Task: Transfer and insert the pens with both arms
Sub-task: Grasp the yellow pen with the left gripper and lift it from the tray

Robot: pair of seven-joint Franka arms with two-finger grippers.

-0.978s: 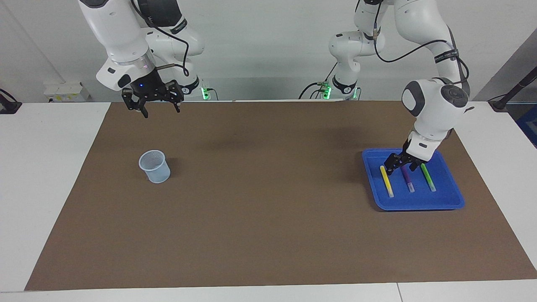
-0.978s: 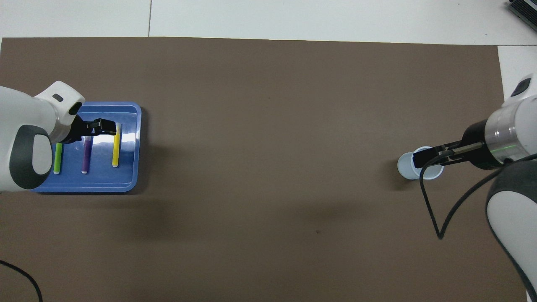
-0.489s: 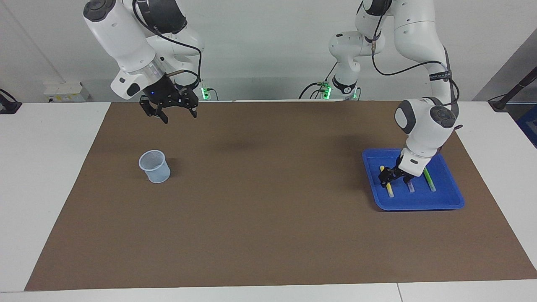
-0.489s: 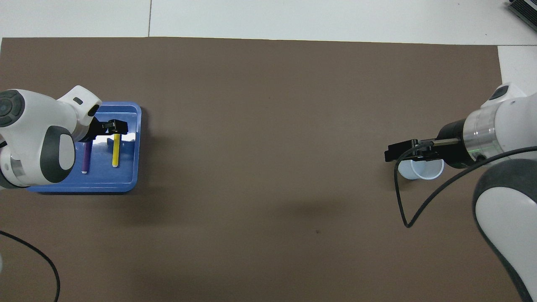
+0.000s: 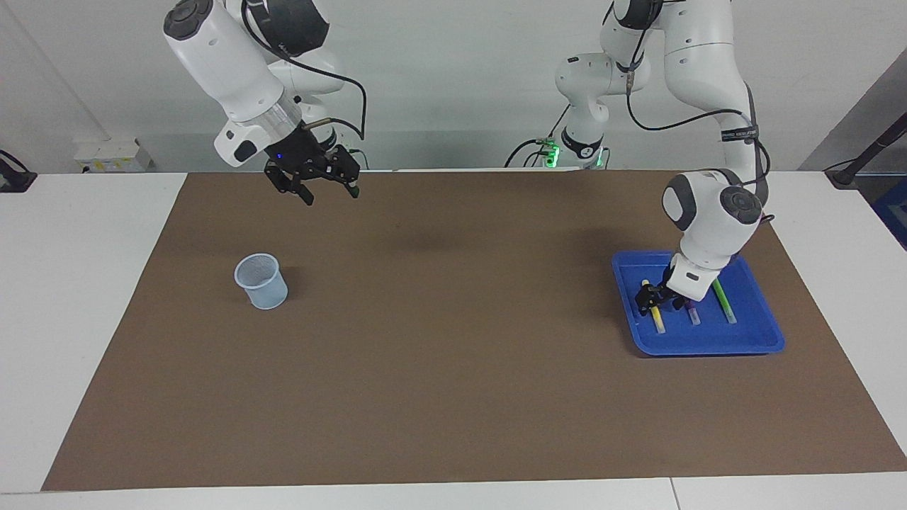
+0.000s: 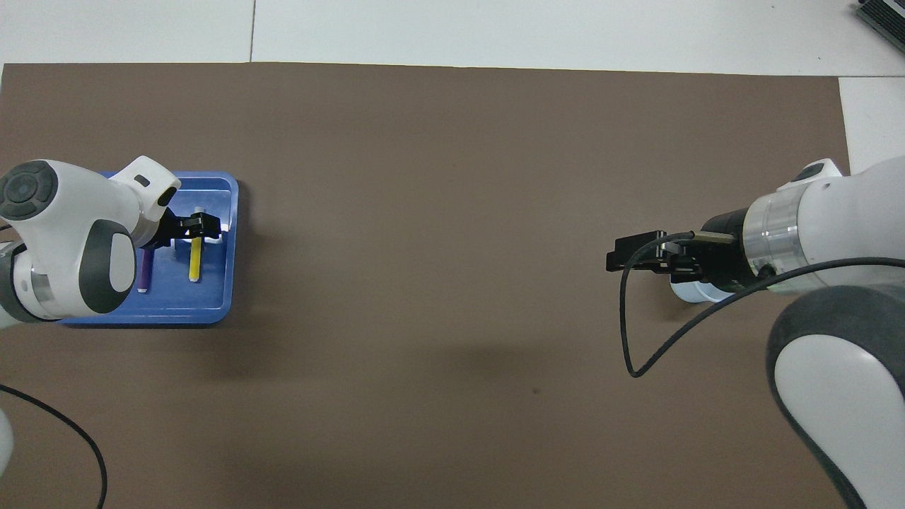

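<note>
A brown mat (image 5: 453,368) covers most of the white desk (image 5: 78,297). At the right of the facing view a bright blue tray (image 5: 751,340) holds a yellow pen (image 5: 657,320), a purple pen (image 5: 691,312) and a light green pen (image 5: 724,301), each ending in a pale cap. At centre left stands a pale blue cup (image 5: 261,281) with a fine mesh pattern. Both arms are white with dark grey joint caps; the left gripper (image 5: 655,297) and right gripper (image 5: 327,191) are black.

The facing camera looks down across the brown mat (image 5: 453,397) at the robots; the overhead camera looks almost straight down; both share it.
</note>
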